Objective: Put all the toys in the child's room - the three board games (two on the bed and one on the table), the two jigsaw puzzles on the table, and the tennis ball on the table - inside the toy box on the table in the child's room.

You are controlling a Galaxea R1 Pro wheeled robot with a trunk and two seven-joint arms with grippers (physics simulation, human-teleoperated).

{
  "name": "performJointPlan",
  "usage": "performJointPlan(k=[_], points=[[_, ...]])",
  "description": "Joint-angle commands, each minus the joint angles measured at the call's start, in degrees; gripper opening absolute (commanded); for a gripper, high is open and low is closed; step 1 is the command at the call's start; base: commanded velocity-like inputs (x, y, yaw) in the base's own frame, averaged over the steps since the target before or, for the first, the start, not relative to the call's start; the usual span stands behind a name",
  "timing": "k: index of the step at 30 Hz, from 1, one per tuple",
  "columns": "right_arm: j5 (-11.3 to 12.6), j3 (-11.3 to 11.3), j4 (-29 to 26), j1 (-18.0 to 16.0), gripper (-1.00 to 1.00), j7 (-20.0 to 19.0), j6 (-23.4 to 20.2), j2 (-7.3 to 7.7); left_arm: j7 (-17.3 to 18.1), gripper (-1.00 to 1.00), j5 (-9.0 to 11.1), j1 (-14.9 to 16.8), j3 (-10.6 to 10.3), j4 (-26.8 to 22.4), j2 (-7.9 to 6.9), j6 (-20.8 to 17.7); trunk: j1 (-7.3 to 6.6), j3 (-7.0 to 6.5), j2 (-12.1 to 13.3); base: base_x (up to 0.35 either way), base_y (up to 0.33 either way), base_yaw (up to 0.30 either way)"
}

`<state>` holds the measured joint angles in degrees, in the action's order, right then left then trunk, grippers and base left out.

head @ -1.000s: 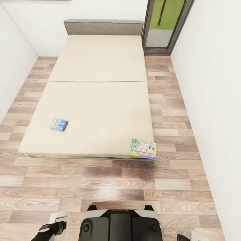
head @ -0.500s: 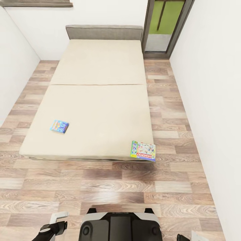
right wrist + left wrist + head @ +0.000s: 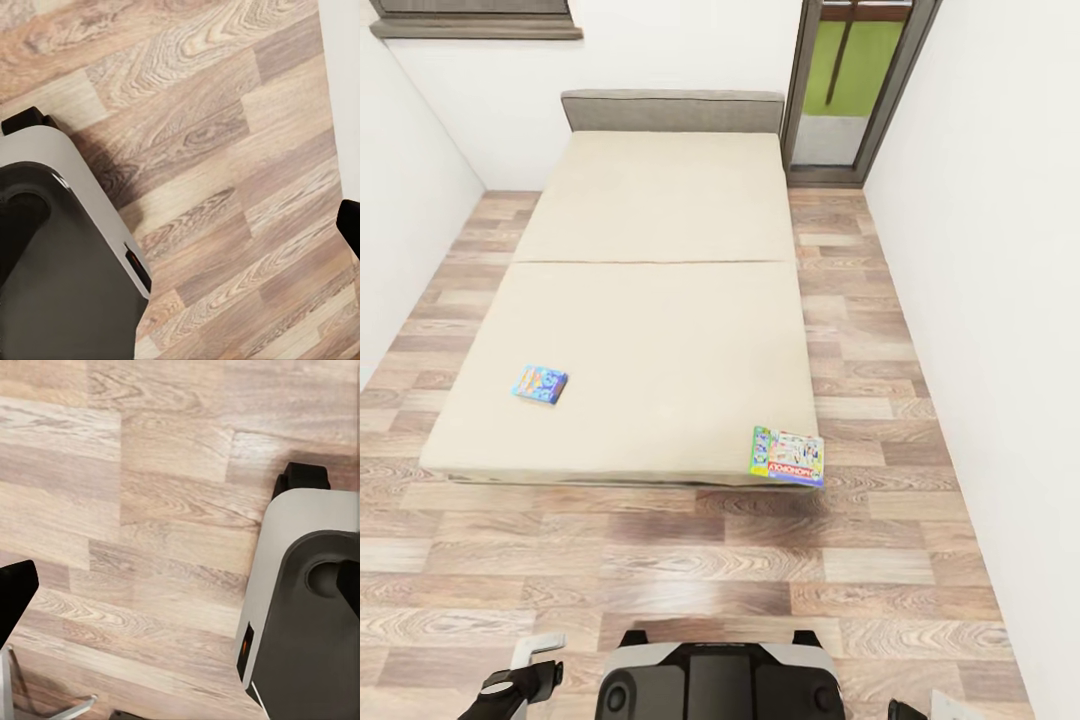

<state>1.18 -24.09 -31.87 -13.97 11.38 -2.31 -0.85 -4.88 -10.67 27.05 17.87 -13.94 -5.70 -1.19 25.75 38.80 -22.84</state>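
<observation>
- Wide low beige-mattressed bed (image 3: 660,300) with grey headboard fills the frame's middle, on the wood-plank floor (image 3: 690,560);
- small blue board game box (image 3: 540,384) lies on its lower left;
- pale blue-green "MONOPOLY" board game box (image 3: 788,455) overhangs its lower right corner;
- left gripper (image 3: 510,690) at bottom left, right gripper (image 3: 920,708) at bottom right; I cannot tell whether either is spread or pressed together.

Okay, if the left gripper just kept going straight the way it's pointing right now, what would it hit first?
Most likely the wood-plank floor. The left wrist view looks along the fingers onto bare planks, with the robot's own grey and black base off to one side. How far away the floor lies is unclear.
</observation>
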Motion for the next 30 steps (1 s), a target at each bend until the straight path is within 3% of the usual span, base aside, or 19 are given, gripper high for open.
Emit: performJointPlan(k=[1,30], points=[[0.07,-0.17,-0.13,0.00,1.00,0.06,-0.24,-0.07,-0.04,1.00,-0.59,0.02,0.33,-0.04,0.05,-0.13,0.03,-0.04,-0.08,0.000,0.000,0.000],[-0.13,-0.17,-0.13,0.00,1.00,0.06,-0.24,-0.10,-0.04,1.00,-0.66,0.02,0.24,-0.04,0.14,-0.13,0.03,-2.73,-0.08,0.000,0.000,0.000]])
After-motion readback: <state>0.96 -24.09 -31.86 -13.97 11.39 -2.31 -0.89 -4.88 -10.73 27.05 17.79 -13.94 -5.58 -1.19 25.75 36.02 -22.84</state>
